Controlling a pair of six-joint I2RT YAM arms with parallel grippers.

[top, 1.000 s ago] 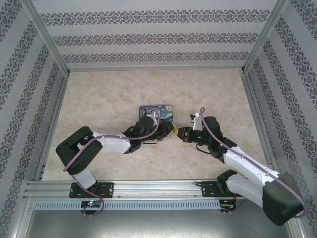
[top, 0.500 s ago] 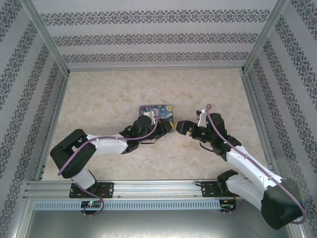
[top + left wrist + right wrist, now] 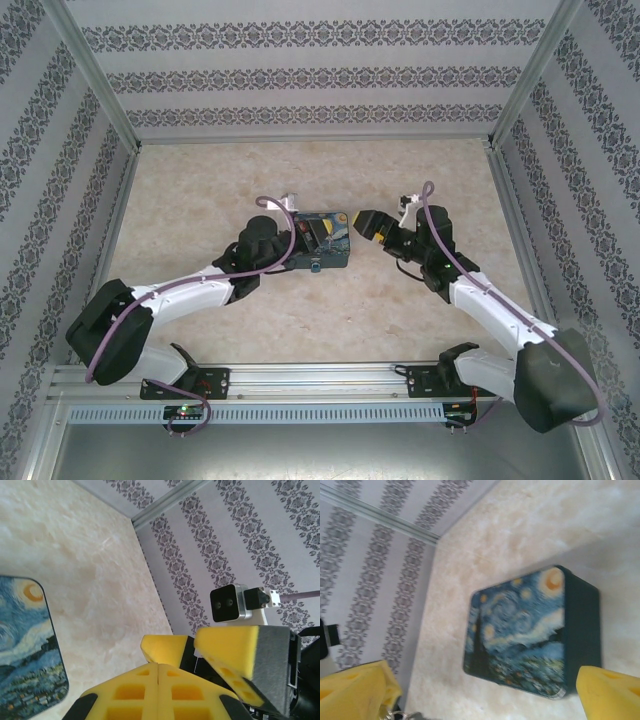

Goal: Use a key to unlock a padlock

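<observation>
My left gripper [image 3: 318, 235] is raised over a tin box printed with a starry-night painting [image 3: 335, 252]. Its yellow pads [image 3: 145, 690] are pressed together, and nothing shows between them. My right gripper [image 3: 362, 220] faces it from the right, open wide, with its fingers [image 3: 227, 647] just beyond the left fingertips. In the right wrist view the tin [image 3: 530, 640] lies ahead between the spread right fingers [image 3: 357, 690]. A small metal key ring [image 3: 397, 715] shows at the bottom edge beside one finger; I cannot tell what holds it. A small grey metal thing that looks like the padlock [image 3: 315, 266] lies at the tin's near edge.
The marble-patterned tabletop [image 3: 200, 200] is boxed in by patterned walls [image 3: 320, 75] on three sides, with aluminium posts at the corners. The arm bases sit on a rail [image 3: 320, 380] along the near edge.
Both grippers have pulled apart and moved toward the back of the table. The left one swung left over the tin, the right one lifted away, and the small grey thing has come into view.
</observation>
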